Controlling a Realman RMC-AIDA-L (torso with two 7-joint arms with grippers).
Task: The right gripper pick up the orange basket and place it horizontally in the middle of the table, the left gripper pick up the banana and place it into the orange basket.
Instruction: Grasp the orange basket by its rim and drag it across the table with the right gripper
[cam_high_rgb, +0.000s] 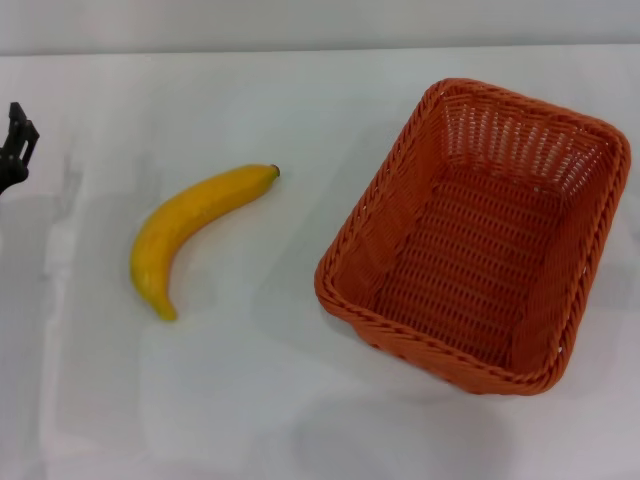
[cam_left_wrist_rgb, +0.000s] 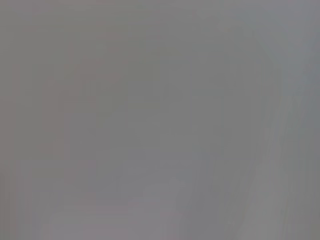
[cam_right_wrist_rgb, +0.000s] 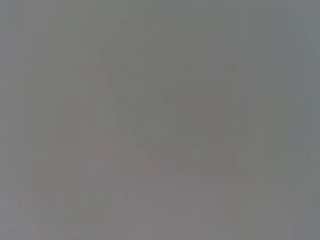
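Basket (cam_high_rgb: 480, 240) sits skewed on the bench (cam_high_rgb: 250, 400) at right, banana (cam_high_rgb: 195, 230) well left; right gripper unseen, its fingers' state untold, should grasp the rim squarely.

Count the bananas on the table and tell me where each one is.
1. The banana lies on the white table, on the robot's left, apart from the empty orange basket. Both wrist views show nothing, so only the head view counts.
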